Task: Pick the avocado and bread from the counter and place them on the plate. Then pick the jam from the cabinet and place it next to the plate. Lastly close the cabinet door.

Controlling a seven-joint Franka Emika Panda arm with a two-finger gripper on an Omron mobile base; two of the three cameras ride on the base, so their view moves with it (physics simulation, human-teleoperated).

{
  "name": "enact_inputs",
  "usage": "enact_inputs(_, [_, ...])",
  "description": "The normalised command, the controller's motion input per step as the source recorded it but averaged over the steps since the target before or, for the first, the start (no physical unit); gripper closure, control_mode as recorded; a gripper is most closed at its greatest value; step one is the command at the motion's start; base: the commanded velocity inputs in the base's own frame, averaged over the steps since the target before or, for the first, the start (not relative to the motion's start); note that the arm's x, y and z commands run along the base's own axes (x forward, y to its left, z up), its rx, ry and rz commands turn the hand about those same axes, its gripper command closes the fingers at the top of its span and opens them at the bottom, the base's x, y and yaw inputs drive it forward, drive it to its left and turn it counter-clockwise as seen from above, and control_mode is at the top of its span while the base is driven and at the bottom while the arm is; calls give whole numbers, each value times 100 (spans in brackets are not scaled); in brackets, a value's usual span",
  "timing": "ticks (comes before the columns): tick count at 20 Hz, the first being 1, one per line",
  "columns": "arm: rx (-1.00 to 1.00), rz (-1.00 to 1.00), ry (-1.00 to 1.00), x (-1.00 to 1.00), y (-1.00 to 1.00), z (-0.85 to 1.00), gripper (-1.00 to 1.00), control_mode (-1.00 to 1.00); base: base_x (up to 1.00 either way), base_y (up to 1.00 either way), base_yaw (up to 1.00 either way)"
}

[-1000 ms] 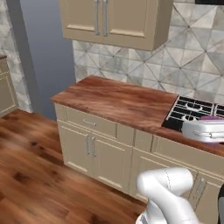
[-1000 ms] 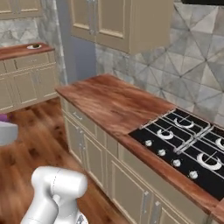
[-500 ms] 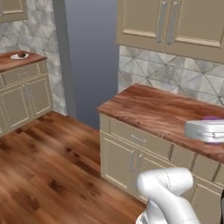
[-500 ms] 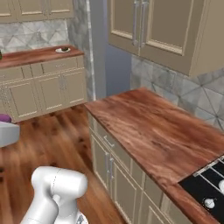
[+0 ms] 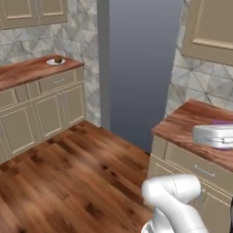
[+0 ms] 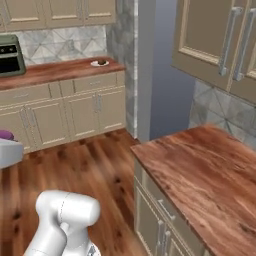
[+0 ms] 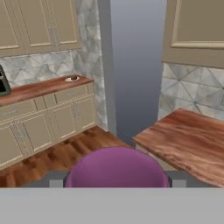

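Left base view has swung round since a second ago, and so has the right base one: the whole picture shifted, so the camera turned, not the things. The stove has left the frame, and a grey wall column [image 5: 136, 68] and a far counter [image 5: 27, 73] have come in. On that counter's end sits the plate [image 5: 55, 61] with a small dark item [image 5: 58, 60] on it; which food it is I cannot tell. Close by lies another wood worktop [image 6: 200, 170].

In the hand view the gripper [image 7: 117, 181] grasps the jam [image 7: 117, 166], a purple rounded thing that fills the gap between the finger tips, one tip touching it on each side. From the jam, the plate stands well apart at 11 o'clock, the near worktop at 2 o'clock.
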Motion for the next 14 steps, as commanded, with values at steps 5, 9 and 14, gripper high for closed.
enact_inputs(5, [0,0,0,0,0,0,100,100,100,59,21])
enact_inputs(9, [0,0,0,0,0,0,100,100,100,50,21])
enact_inputs(14, [0,0,0,0,0,0,100,100,100,35,23])
